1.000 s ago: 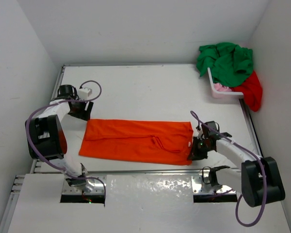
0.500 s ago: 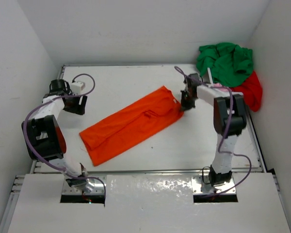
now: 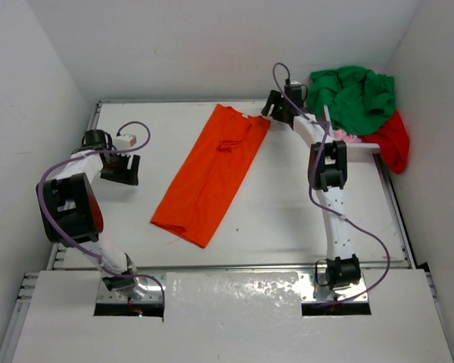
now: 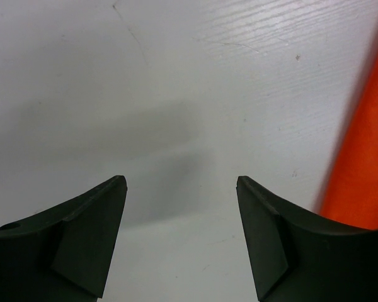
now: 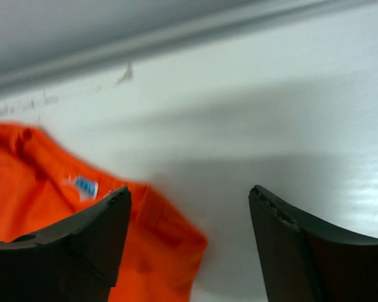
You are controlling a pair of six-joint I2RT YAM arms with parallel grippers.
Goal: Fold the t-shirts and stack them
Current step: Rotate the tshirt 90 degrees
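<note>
orange t-shirt (image 3: 212,170): next fold, judged: pinch both corners of one short end, carry to the other end, keep edges aligned. both claws wide and empty: right claw (image 5: 189,195) just beside collar label (image 5: 82,185), left claw (image 4: 181,182) over bare bench (image 4: 176,75) near shirt edge. shirt is a long narrow strip, slanting mid-bench, slightly rumpled.

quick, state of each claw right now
Left claw: open, holding nothing.
Right claw: open, empty, beside the orange t-shirt.
</note>
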